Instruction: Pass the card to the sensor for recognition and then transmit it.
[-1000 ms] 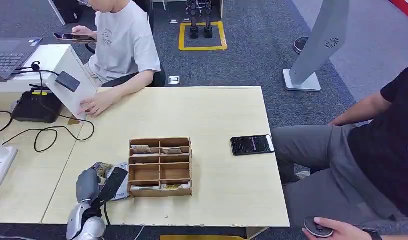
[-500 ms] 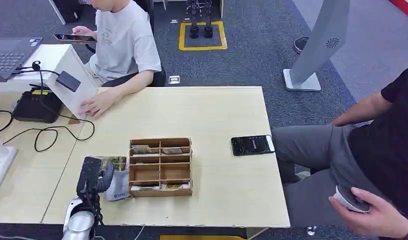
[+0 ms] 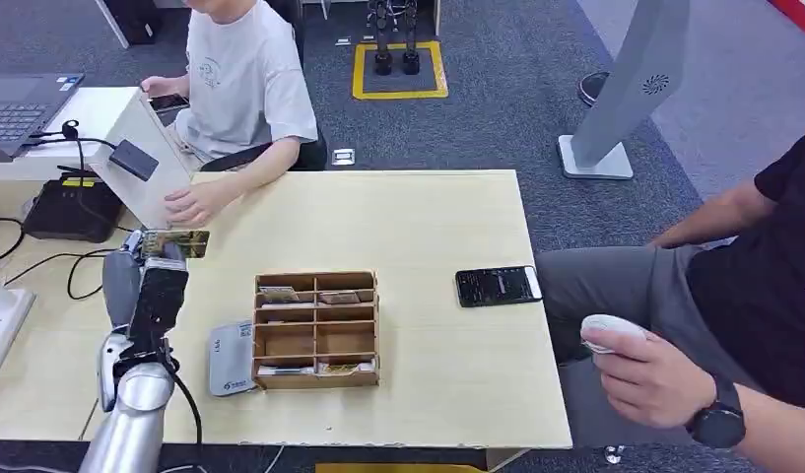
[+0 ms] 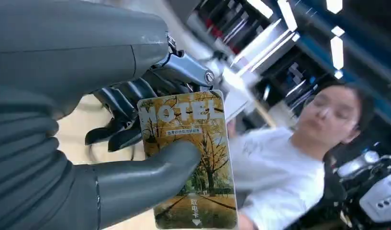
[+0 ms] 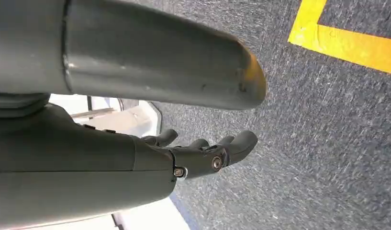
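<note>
Left hand (image 3: 147, 286) was raised over the table's (image 3: 428, 217) left part, pinching the card (image 3: 175, 242) between thumb (image 4: 150, 167) and fingers (image 4: 119, 103); the card's face read "MOTEL". Card was well away from the sensor, the flat grey pad on the table. Right hand (image 5: 198, 153) hung over carpet, fingers loosely apart, holding nothing. A wooden tray (image 3: 316, 330) stood mid-table.

The card (image 4: 193, 158) pinched by the left robot hand (image 4: 112, 129) reads "MOTEL" in large white letters across its autumn-tree picture; the smaller Chinese line beneath is too small to read, and the one near its other end reads "取电卡".
</note>
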### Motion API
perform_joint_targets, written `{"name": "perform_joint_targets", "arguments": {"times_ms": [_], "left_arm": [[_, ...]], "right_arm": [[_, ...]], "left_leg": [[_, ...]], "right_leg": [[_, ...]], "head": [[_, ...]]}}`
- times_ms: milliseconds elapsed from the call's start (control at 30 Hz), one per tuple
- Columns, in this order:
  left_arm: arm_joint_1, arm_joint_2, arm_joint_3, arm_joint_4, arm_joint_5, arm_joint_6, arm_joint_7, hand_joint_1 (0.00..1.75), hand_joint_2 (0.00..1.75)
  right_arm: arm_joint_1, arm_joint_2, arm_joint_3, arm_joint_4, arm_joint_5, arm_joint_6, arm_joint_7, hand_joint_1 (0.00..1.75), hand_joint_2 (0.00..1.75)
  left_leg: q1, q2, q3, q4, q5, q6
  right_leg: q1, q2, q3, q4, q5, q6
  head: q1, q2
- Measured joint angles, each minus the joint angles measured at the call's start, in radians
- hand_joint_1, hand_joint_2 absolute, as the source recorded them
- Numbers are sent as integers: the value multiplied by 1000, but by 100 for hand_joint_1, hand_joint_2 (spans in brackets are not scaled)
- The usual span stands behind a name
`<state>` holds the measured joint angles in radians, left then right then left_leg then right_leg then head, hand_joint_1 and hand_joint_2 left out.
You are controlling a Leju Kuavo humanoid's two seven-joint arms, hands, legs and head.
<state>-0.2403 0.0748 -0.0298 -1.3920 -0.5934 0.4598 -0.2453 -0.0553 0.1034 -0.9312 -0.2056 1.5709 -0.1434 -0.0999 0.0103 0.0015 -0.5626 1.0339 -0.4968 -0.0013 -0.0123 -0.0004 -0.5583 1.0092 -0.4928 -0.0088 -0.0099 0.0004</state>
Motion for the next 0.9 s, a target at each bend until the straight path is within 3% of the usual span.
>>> {"name": "perform_joint_targets", "arguments": {"times_ms": [67, 133, 200, 367, 667, 700, 900], "left_arm": [[-34, 15, -15, 28, -127, 61, 14, 175, 175], [-75, 42, -40, 81, -339, 163, 42, 175, 175], [-114, 70, -58, 136, -482, 210, 58, 175, 175], [-167, 89, -73, 224, -562, 224, 49, 175, 175], [-182, 90, -88, 270, -581, 228, 48, 175, 175], [-182, 90, -93, 274, -570, 228, 47, 0, 175], [-182, 95, -119, 285, -455, 218, 39, 0, 175]], "right_arm": [[-7, 0, 13, 0, 0, 7, 4, 0, 0], [-14, 0, 34, 2, 0, 13, 9, 0, 0], [-23, 0, 53, 2, 0, 21, 11, 0, 0], [-32, 0, 78, 2, -3, 23, 11, 0, 0], [-32, 0, 95, 3, -13, 22, 4, 0, 0], [-32, 0, 96, 3, -14, 22, 2, 0, 175], [-31, 0, 99, 3, -25, 21, 0, 0, 175]], "left_leg": [[0, 0, 0, 0, 0, 0], [0, 0, 0, 0, 0, 0], [0, 0, 0, 0, 0, 0], [0, 1, 0, 0, 1, -1], [0, 1, -1, 0, 1, -1], [0, 1, -1, 0, 1, -1], [0, 1, -1, 0, 1, -1]], "right_leg": [[0, 0, 0, 0, 0, 0], [0, 0, 0, 0, 0, 0], [0, 1, 0, 0, 0, 0], [0, 1, 0, 0, 0, 0], [0, 1, -1, 0, 0, 0], [0, 1, -1, 0, 0, 0], [0, 1, -2, 0, 0, -1]], "head": [[0, 0], [0, 0], [0, 0], [0, 0], [0, 0], [0, 0], [0, 0]]}}
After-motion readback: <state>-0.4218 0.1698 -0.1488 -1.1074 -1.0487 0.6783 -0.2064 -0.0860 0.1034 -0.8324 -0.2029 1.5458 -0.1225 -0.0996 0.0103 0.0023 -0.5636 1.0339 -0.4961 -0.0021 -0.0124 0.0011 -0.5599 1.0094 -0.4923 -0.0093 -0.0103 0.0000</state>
